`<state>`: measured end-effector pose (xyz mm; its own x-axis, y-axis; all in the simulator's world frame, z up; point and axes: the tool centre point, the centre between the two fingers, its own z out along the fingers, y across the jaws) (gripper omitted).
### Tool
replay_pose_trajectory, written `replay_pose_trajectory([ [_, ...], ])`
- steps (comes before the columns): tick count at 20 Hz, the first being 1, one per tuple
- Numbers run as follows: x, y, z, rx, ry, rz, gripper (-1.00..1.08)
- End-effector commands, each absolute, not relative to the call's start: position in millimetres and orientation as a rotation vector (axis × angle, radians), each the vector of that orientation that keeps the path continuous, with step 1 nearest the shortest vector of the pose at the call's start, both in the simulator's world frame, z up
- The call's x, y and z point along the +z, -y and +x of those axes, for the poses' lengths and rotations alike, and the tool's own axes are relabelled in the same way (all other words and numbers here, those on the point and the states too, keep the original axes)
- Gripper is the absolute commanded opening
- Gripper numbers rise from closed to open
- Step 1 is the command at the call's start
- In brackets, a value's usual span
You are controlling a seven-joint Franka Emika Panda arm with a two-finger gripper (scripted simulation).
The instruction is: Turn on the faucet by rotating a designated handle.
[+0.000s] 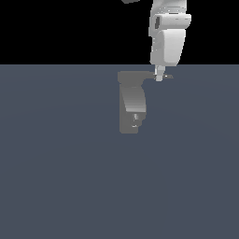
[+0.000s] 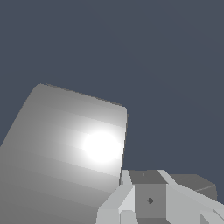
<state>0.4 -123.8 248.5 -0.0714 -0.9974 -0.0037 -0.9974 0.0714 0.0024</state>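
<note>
- Hanging above the handle (image 1: 161, 75), the gripper (image 1: 159, 76) reaches its tip (spread or pressed together, I cannot tell).
- Grey faucet (image 1: 131, 103) stands on the floor (image 1: 56, 177).

Simulated test scene, flat slate-blue floor (image 1: 56, 177), black void backdrop, untextured grey shapes

Shiny grey faucet (image 1: 132, 103), glossy highlight

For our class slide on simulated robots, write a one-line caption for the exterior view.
White Panda arm lowers its gripper onto the thin handle projecting from the top of a grey faucet.
</note>
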Motion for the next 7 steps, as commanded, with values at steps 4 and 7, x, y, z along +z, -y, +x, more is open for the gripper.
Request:
replay_pose_trajectory([
  [4,248,156,11,0.0,-2.326,-2.111,-1.0],
  [7,248,163,15,0.0,-2.328,-2.109,-1.0],
])
